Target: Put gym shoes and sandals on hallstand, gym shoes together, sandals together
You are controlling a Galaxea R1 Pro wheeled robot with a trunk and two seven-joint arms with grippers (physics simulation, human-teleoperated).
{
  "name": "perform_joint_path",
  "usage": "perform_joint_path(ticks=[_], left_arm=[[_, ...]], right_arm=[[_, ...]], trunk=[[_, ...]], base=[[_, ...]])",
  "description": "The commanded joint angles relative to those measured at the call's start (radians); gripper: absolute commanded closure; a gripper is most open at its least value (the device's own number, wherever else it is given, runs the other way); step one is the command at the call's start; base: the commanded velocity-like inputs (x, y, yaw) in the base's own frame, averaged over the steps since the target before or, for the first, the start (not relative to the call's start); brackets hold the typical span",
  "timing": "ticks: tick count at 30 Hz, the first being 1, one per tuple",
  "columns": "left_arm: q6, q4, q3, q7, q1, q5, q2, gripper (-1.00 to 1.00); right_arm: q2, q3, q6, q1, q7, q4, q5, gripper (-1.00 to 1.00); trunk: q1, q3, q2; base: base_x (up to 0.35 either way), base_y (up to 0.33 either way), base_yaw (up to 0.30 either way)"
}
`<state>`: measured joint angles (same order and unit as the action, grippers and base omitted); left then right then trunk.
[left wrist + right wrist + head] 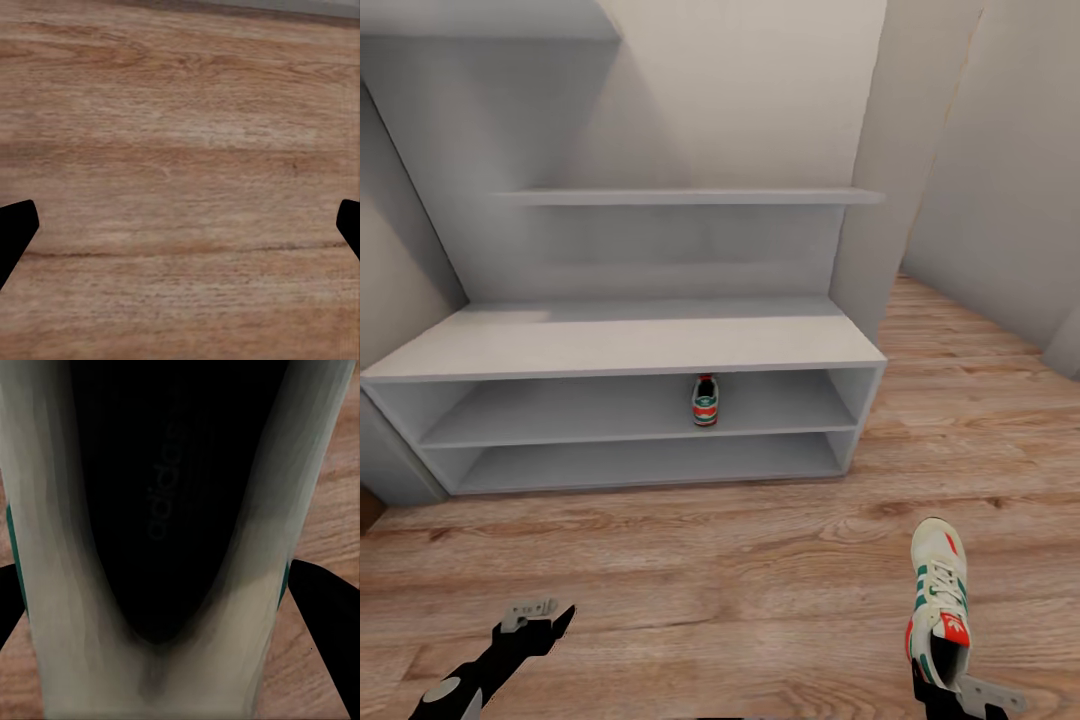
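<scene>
While the right hand (945, 690) grips the heel end of a cream-white gym shoe (938, 605) low at the right of the head view, its two dark fingers (324, 607) press against either side of the shoe's collar in the right wrist view, where the dark insole with a faint printed logo (169, 502) opens between pale padded walls. That held shoe points its toe away from the robot toward the hallstand (630, 350), laces and green side stripes up, with a red-orange tongue label showing; whether its sole touches the corridor floor (690, 560) or hangs just above it I cannot tell. Across the view, the left hand (538, 615) hovers over bare planks, its black fingertips (15, 232) spread wide at the two edges of the left wrist view with only wood grain between them. Beyond both hands stands the pale grey hallstand against the wall. A second gym shoe (705, 400) sits in the upper of its two low open compartments, near the middle, heel patch facing the robot. Above the flat top runs a long shelf (690, 196).
</scene>
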<state>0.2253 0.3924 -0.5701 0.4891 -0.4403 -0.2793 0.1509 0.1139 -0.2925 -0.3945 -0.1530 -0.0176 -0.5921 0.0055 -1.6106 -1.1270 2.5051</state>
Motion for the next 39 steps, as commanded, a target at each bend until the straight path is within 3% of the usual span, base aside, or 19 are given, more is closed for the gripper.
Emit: perform_joint_path(ticks=[1,13,14,16,19,25,28,32,39], left_arm=[[0.006,-0.001,-0.008,0.005,-0.001,-0.011,-0.001,-1.00],[0.010,0.000,-0.001,0.008,0.000,-0.016,-0.010,-1.00],[0.047,-0.002,0.017,0.177,0.000,-0.017,-0.011,-1.00],[0.091,-0.004,0.020,0.291,0.003,-0.014,-0.009,-1.00],[0.123,-0.007,0.019,0.359,0.012,-0.012,-0.006,-1.00],[0.161,-0.013,0.015,0.463,0.038,-0.010,0.003,-1.00],[0.166,-0.009,0.015,0.488,0.043,-0.010,0.004,-1.00],[0.166,-0.003,0.013,0.517,0.045,-0.009,0.005,-1.00],[0.165,0.001,0.012,0.595,0.046,-0.009,0.006,-1.00]], right_arm=[[0.000,-0.001,-0.003,0.000,-0.002,0.000,0.001,1.00],[0.000,0.000,-0.002,0.000,-0.001,0.001,0.003,1.00],[0.002,0.004,0.012,0.000,0.003,0.001,0.015,1.00],[0.001,0.019,0.043,0.000,0.003,-0.003,0.036,1.00],[0.000,0.045,0.088,-0.004,0.003,-0.004,0.054,1.00],[-0.013,0.141,0.304,-0.076,0.000,-0.020,0.075,1.00],[-0.031,0.168,0.420,-0.144,-0.003,-0.036,0.077,1.00],[-0.083,0.182,0.557,-0.247,-0.006,-0.048,0.081,1.00],[-0.154,0.186,0.684,-0.372,-0.042,-0.050,0.091,1.00]], trunk=[[0.000,-0.001,0.000],[0.000,-0.001,0.000],[0.000,-0.001,0.000],[0.000,-0.001,0.000],[0.000,-0.001,0.000],[0.000,-0.001,0.000],[0.000,-0.001,0.000],[0.000,-0.001,0.000],[0.000,-0.001,0.000]], base=[[0.000,0.306,0.000],[-0.092,0.200,0.000],[-0.002,0.002,0.000],[-0.001,0.001,0.000],[0.000,0.000,0.000],[0.000,0.000,0.000],[0.000,0.000,0.000],[0.000,0.000,0.000],[0.000,0.000,0.000]])
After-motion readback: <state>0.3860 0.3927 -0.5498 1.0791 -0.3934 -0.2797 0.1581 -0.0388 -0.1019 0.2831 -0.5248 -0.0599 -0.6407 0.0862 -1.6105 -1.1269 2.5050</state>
